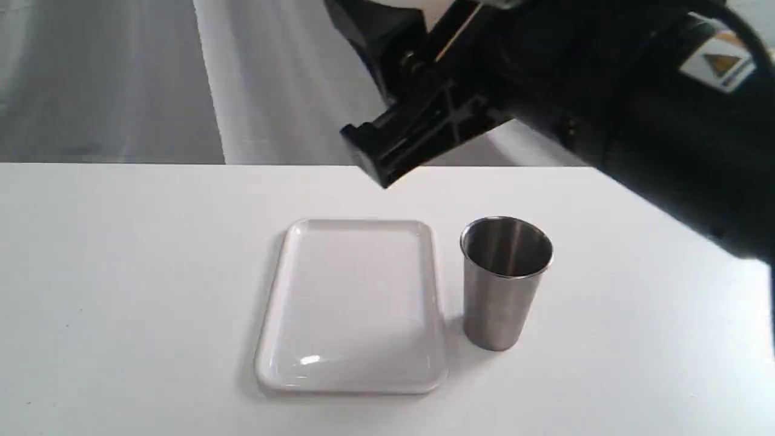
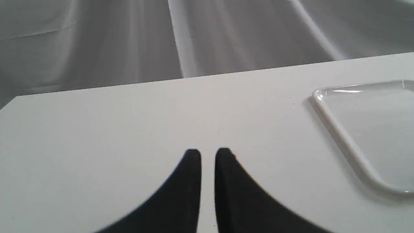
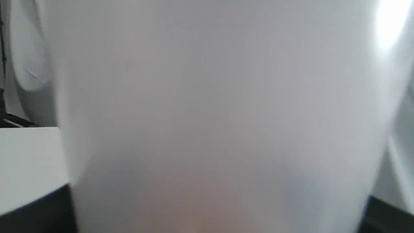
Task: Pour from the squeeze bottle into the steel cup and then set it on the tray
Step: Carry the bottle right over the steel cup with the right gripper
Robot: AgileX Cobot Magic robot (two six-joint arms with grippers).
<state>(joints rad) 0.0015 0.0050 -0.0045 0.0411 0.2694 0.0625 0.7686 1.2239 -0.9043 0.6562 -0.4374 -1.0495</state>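
Above the white table (image 1: 121, 272), right jaws clamp the squeeze bottle (image 3: 213, 113); left jaws almost touching, empty.

A white table (image 1: 121, 272) stands before a grey backdrop cloth (image 1: 109, 79) (draped in folds).

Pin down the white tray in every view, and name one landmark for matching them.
Exterior view: the tray lies flat mid-table, just left of the steel cup, not touching it.
Left wrist view: only the left side of the tray shows, cut off by the picture's edge.
Right wrist view: not in it; the squeeze bottle fills the picture.
Shared landmark: the table, its far edge against the grey curtain.
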